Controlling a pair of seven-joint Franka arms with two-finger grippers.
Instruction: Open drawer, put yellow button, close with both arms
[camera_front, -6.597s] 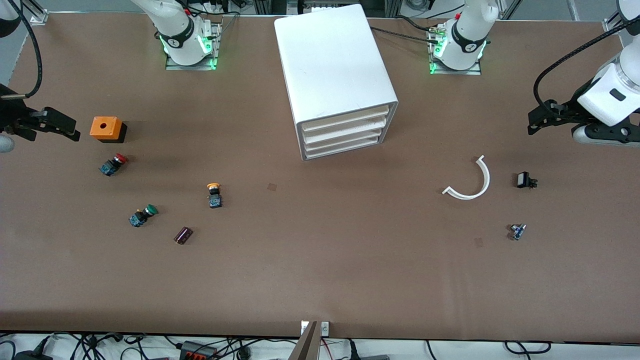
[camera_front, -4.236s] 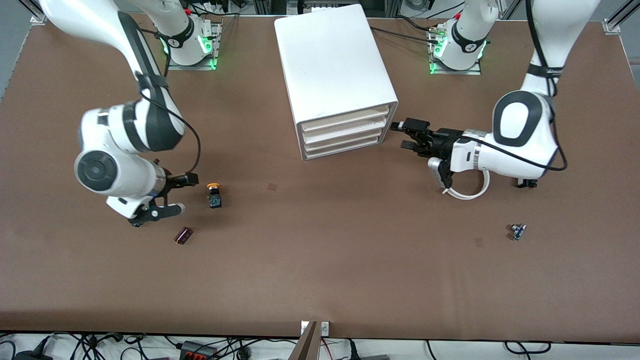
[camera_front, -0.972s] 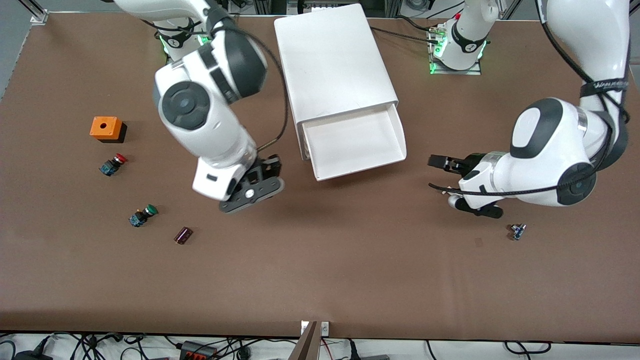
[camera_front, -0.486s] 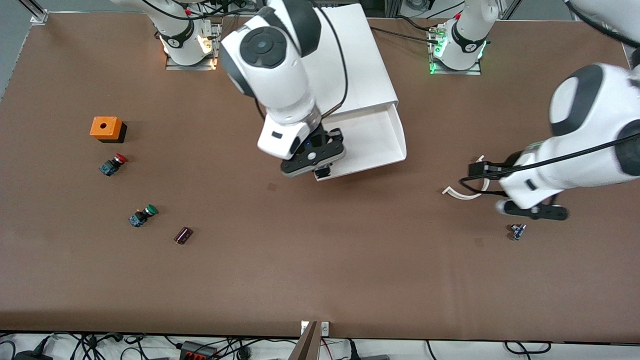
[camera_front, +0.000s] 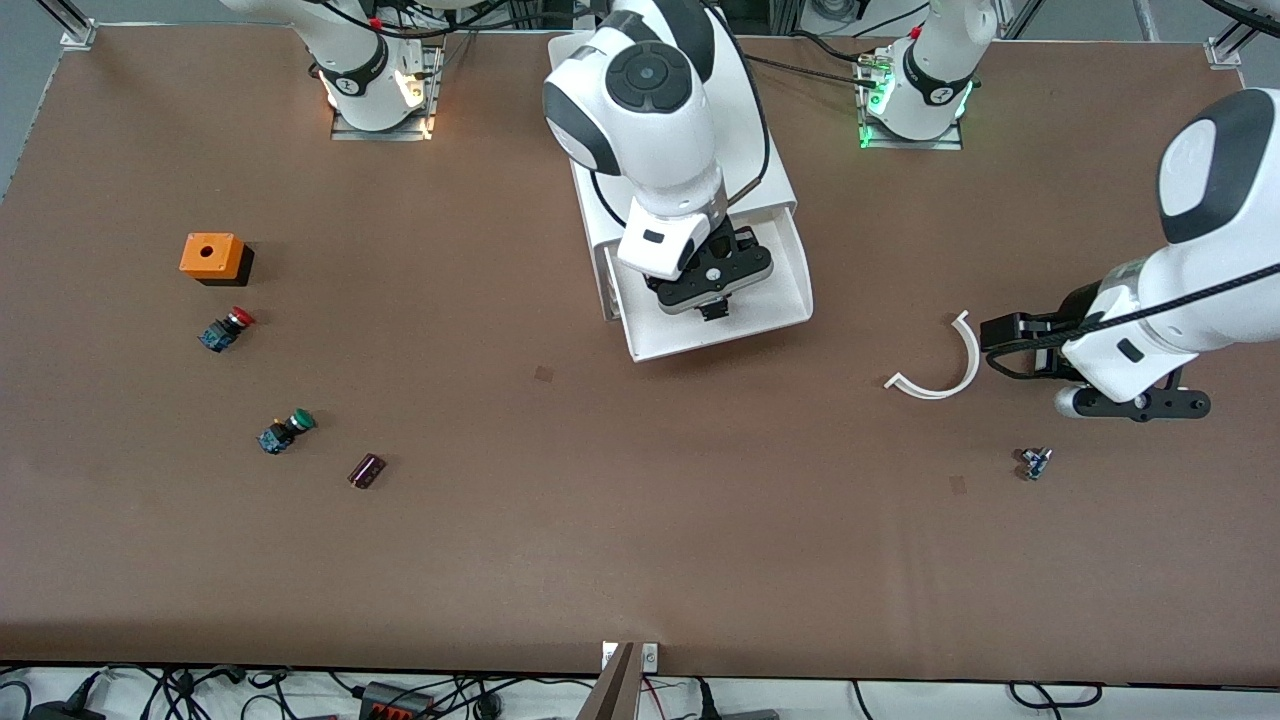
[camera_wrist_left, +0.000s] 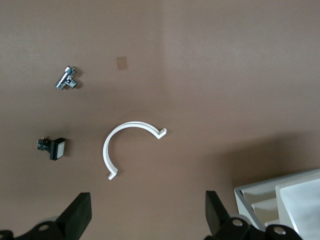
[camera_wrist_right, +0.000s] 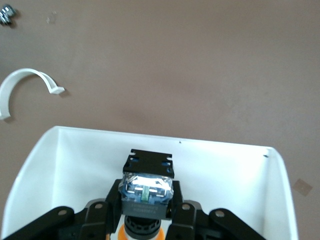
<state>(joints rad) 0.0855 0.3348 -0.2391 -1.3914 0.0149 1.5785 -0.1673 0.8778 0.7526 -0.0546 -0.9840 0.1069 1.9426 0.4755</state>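
Your right gripper (camera_front: 712, 296) over the open drawer (camera_front: 790, 285) — clamped on the yellow button (camera_wrist_right: 146, 192), left gripper (camera_front: 1000, 345) spread wide, holding nothing — above the table's (camera_front: 640, 520) left-arm end.

The drawer (camera_front: 790, 290), a shallow white tray topmost in its white cabinet (camera_front: 690, 120), stands pulled fully out. The yellow button (camera_wrist_right: 145, 192), orange cap down and black-and-blue body up, hangs over the drawer's interior, clamped in the right gripper (camera_wrist_right: 145, 212).

Both arms (camera_front: 665, 150): glossy white shells, dark grey joint caps, black cables along the links. Black grippers. Bases (camera_front: 915, 95) lit, the left green, the right yellow-white.
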